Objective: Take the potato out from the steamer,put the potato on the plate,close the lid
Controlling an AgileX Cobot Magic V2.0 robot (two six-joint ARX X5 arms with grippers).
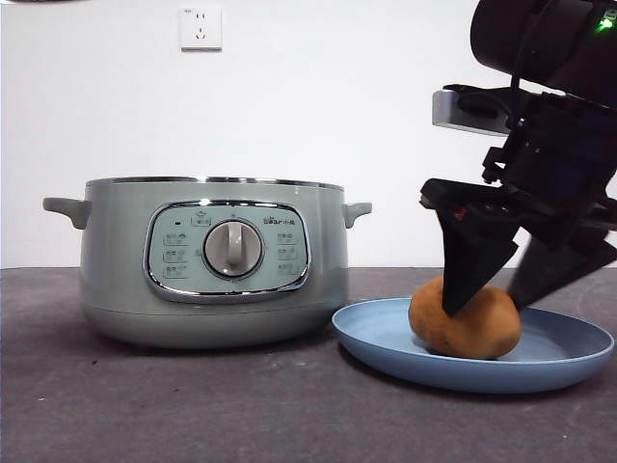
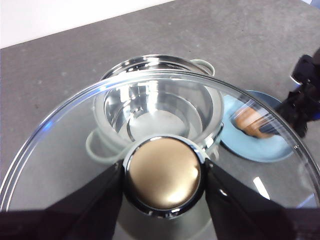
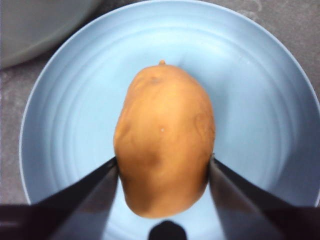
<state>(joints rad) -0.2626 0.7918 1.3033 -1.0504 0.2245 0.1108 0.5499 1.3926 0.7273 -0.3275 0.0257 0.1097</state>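
Observation:
The golden-brown potato [image 1: 465, 323] lies on the light blue plate [image 1: 559, 362], right of the sage-green steamer [image 1: 212, 260]. My right gripper [image 1: 482, 307] reaches down from the upper right, its jaws pressed against the potato's two sides [image 3: 162, 140] over the plate [image 3: 260, 100]. My left gripper [image 2: 164, 175] is shut on the knob of the clear glass lid [image 2: 75, 150] and holds it high above the open steamer [image 2: 150, 61]. The steamer's shiny inner pot looks empty. The lid is out of the front view.
A white wall with a socket [image 1: 200, 27] stands behind the dark grey table [image 1: 241, 405]. The steamer's side handles [image 1: 66, 207] stick out. The plate nearly touches the steamer's base on the right.

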